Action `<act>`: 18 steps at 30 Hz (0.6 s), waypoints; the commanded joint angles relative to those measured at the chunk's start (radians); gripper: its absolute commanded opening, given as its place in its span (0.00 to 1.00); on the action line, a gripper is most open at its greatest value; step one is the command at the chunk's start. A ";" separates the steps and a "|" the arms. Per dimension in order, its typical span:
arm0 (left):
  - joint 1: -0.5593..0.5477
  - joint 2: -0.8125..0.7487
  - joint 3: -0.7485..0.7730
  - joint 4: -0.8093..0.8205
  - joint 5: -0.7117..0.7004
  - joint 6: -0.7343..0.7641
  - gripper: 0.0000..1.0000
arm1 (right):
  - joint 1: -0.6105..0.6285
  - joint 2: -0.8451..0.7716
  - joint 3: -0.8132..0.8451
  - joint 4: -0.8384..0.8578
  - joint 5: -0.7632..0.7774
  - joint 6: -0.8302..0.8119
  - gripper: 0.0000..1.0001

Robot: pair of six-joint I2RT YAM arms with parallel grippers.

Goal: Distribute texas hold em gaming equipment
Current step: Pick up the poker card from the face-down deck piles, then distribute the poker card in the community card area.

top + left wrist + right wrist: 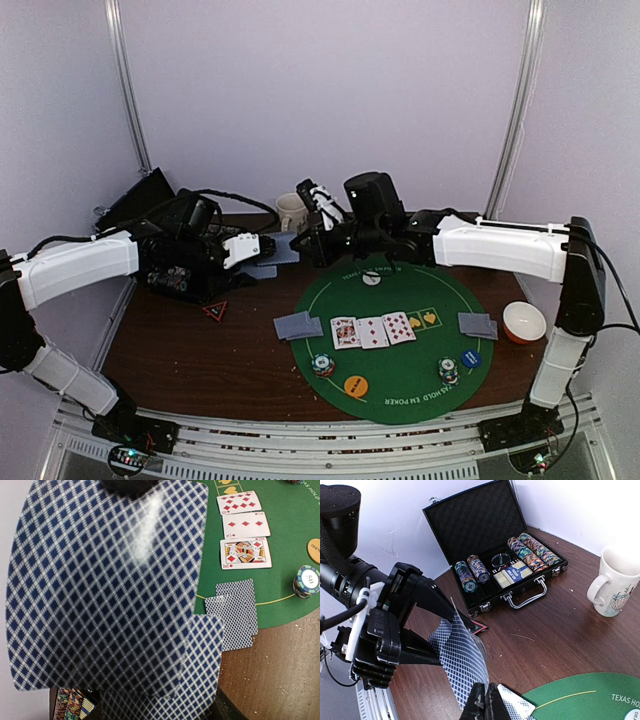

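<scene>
Green mat (400, 378) bearing 3 cards (372, 331) — brown table (200, 350), white walls (320, 100).

The green mat (580, 700) on the table carries white lettering "TEXAS HO", cut off by the right wrist view's edge; in the top view its near rim reads "HOLD EM POKER"; one face-up card (246, 554) shows "K"; the next card (246, 525) shows "3"; a chip stack (307, 580) seems to read "50".

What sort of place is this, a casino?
Probably a robot test booth, not a casino: plain white walls, two white robot arms mounted at a brown wooden table, and a round green felt poker mat.
</scene>
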 commanded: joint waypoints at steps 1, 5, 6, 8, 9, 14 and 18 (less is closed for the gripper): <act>-0.002 -0.027 0.004 0.037 0.008 0.005 0.50 | -0.003 -0.012 -0.020 0.013 -0.031 0.015 0.00; -0.001 -0.027 0.004 0.036 0.006 0.005 0.50 | -0.024 -0.025 -0.034 0.035 -0.049 0.059 0.00; -0.002 -0.027 0.004 0.037 0.007 0.005 0.50 | -0.037 -0.039 -0.048 0.052 -0.059 0.083 0.00; -0.001 -0.026 0.005 0.037 0.009 0.005 0.50 | -0.064 -0.074 -0.101 0.133 -0.081 0.152 0.00; -0.001 -0.024 0.005 0.036 0.011 0.005 0.50 | -0.079 -0.097 -0.134 0.185 -0.096 0.196 0.00; -0.001 -0.019 0.010 0.037 0.016 0.002 0.50 | -0.133 -0.216 -0.256 0.314 -0.044 0.359 0.00; -0.001 -0.020 0.012 0.036 0.018 0.000 0.50 | -0.157 -0.335 -0.368 0.196 0.246 0.465 0.00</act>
